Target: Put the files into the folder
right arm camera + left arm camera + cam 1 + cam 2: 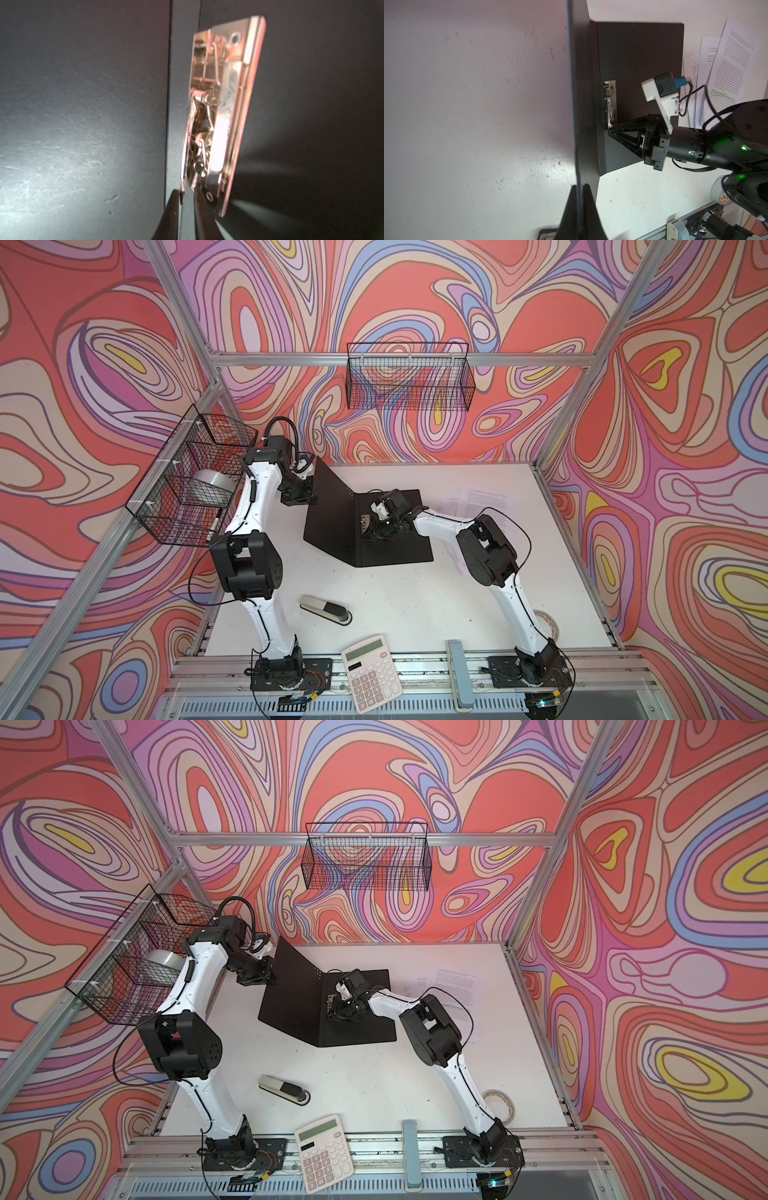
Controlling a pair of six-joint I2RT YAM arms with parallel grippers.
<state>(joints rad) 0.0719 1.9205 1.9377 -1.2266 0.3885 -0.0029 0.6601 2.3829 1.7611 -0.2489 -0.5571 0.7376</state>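
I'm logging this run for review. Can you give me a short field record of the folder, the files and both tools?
folder: open on table, black inside up, one cover raised
left tool: shut on the raised cover's edge
right tool: tips at end of metal clip, grip unclear
files: loose on table beside folder, none inside

We see a scuffed white tabletop [415,605]. Grey-and-black stapler [326,610] at lower centre. A white desk calculator with a green display [371,672] lies just below it, across the front aluminium rail. A grey-blue oblong block [459,672] is right of that on the same rail. Pale tape ring [547,620] at lower right, partly hidden. Long black wire basket [409,377] top centre. Another black wire basket [195,472] at left holds a silver tape roll [210,485].
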